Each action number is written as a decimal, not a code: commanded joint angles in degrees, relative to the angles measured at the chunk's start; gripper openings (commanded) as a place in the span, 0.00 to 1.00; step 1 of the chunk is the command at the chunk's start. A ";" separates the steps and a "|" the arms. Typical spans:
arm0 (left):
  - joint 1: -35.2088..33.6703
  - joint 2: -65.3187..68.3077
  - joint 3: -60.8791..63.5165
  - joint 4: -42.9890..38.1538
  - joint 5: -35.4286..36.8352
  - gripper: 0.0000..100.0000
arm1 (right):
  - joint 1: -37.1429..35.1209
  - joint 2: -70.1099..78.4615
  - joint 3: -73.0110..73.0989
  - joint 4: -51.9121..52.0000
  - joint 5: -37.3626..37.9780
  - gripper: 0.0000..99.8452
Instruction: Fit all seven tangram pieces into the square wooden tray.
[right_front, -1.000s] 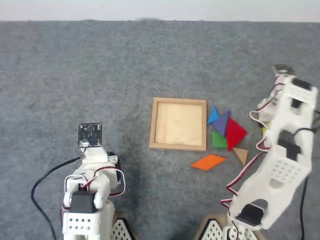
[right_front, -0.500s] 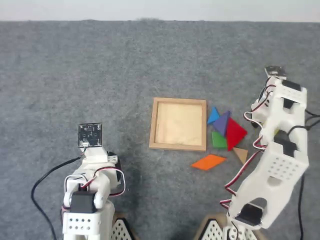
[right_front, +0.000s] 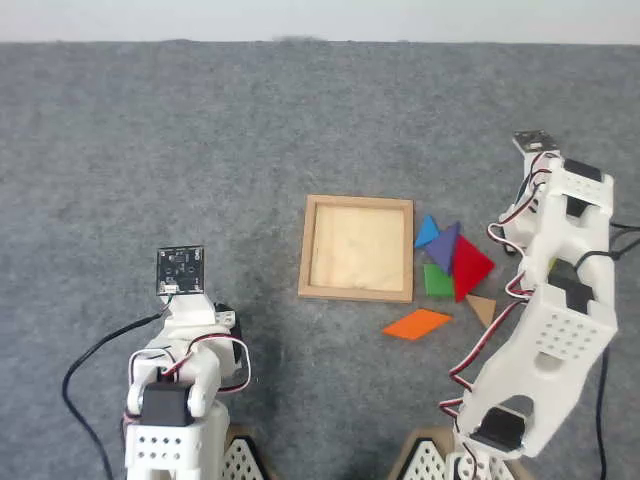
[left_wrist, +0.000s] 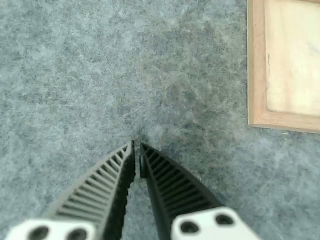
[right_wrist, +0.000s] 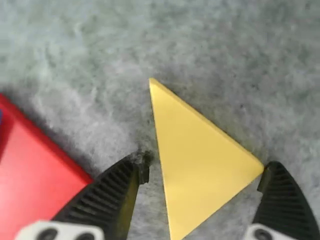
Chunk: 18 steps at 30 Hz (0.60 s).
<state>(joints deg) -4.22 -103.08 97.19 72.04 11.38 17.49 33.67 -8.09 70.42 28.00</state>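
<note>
The square wooden tray (right_front: 357, 203) lies empty at mid-table. To its right lie a blue triangle (right_front: 427, 231), a purple triangle (right_front: 443, 247), a red triangle (right_front: 470, 266), a green square (right_front: 437, 279), a tan triangle (right_front: 482, 309) and an orange parallelogram (right_front: 417, 323). The right arm (right_front: 560, 240) stands over the carpet just right of the red triangle. Its right gripper (right_wrist: 205, 170) is open, one finger on either side of a flat yellow triangle (right_wrist: 195, 165), with the red triangle (right_wrist: 35, 175) beside it. My left gripper (left_wrist: 136, 146) is shut over bare carpet, left of the tray's corner (left_wrist: 255, 65).
Grey carpet covers the whole table. The left arm (right_front: 185, 330) sits at the near left, well away from the tray. Open carpet stretches behind and to the left of the tray. A pale wall edge runs along the far side.
The right arm has swung left toward the cluster of pieces. The left arm and the pieces have not moved.
</note>
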 joint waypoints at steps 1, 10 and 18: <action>-0.35 -1.14 -0.75 0.26 -0.88 0.01 | 1.27 -1.80 -1.05 0.57 4.57 0.35; -0.35 -1.14 -0.75 0.26 -0.88 0.01 | 1.45 0.31 -0.97 0.04 4.92 0.33; -0.35 -1.14 -0.75 0.26 -0.88 0.01 | 1.36 -2.15 -0.62 2.51 4.40 0.24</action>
<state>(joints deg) -4.22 -103.08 97.19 72.04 11.38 18.29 33.58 -8.18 70.15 32.22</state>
